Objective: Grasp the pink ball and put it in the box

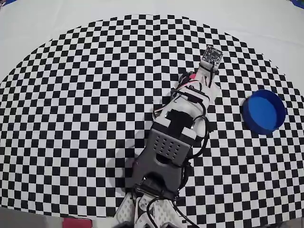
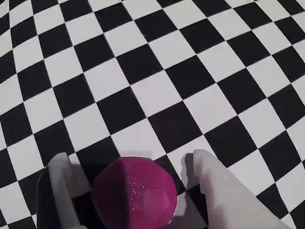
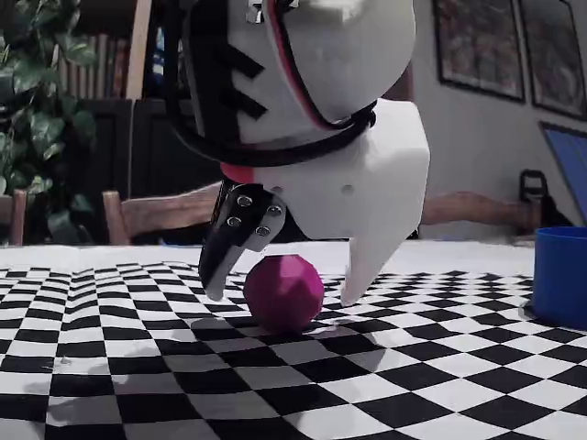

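The pink ball [image 2: 136, 191] rests on the checkered mat between my gripper's [image 2: 129, 159] two fingers. My gripper is open, with a small gap on each side of the ball. In the fixed view the ball [image 3: 282, 291] sits on the mat, and the gripper [image 3: 282, 295] straddles it with its fingertips low beside it. The box [image 1: 264, 111], a round blue container, stands to the right of my arm [image 1: 183, 114] in the overhead view, where the arm's wrist hides the ball. The fixed view shows the box [image 3: 561, 275] at the right edge.
The black-and-white checkered mat [image 1: 85, 95] covers most of the white table. A wooden chair back [image 3: 156, 215] and a plant [image 3: 37, 110] stand behind the table in the fixed view.
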Controlling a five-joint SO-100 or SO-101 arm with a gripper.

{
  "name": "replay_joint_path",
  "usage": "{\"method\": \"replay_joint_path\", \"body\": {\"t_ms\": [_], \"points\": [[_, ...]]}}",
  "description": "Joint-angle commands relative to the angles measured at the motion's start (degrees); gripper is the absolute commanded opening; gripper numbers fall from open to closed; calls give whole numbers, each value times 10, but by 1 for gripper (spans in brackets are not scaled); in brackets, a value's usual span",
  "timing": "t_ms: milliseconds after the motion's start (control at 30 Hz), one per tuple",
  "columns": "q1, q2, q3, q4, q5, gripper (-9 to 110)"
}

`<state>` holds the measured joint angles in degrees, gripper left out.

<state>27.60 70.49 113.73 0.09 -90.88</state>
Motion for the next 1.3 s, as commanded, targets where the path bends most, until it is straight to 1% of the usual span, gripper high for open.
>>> {"method": "replay_joint_path", "body": {"t_ms": [0, 1267], "points": [[-1, 1, -21, 2, 4, 30], [-1, -11, -11, 2, 1, 30]]}}
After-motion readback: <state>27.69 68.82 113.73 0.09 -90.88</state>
